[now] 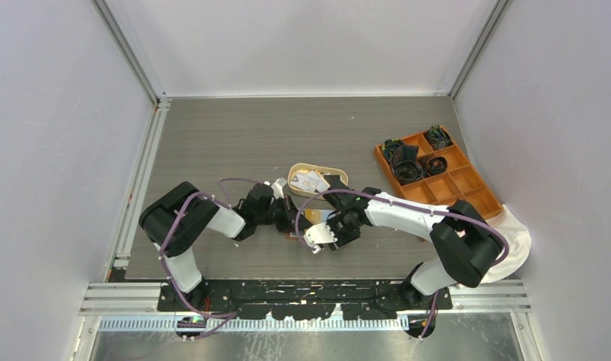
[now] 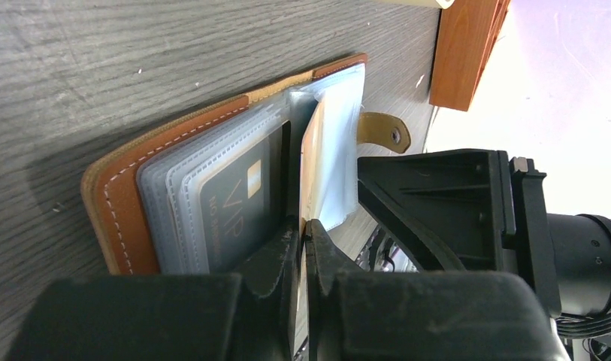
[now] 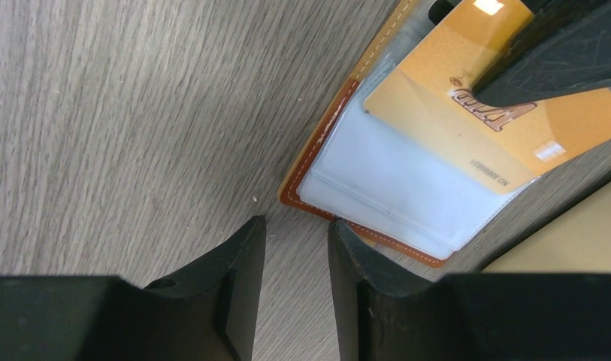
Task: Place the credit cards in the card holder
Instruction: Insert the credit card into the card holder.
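1. The card holder (image 1: 310,218) lies open on the table (image 1: 212,135) between the two arms. It is at 6 o'clock from the cream tray (image 1: 294,175), where more credit cards (image 1: 310,180) lie.
2. The left gripper (image 2: 303,252) has its fingers pressed together on the near end of a gold card (image 2: 312,162). The card lies tilted over the open holder.
3. In the left wrist view the card runs from those fingers straight out toward 12 o'clock. Its far end is among the clear sleeves (image 2: 212,180), just at 3 o'clock of a black VIP card (image 2: 238,203) that already sits in a pocket.
4. The next push seems to depend on that line matching a pocket mouth. I cannot tell whether the leading edge is inside a pocket or only slipped between two leaves.
5. The right gripper (image 3: 296,286) has its fingers spread with nothing between them. It hangs over bare table just off the holder's corner, which lies at 1 o'clock from the fingertips in its own view.
6. Seen from above, the right gripper sits at about 4 o'clock of the holder and the left at 9 o'clock.
7. My guess is that the left arm does the feeding, while the right is near enough to pin the leather down if the leaves shift.
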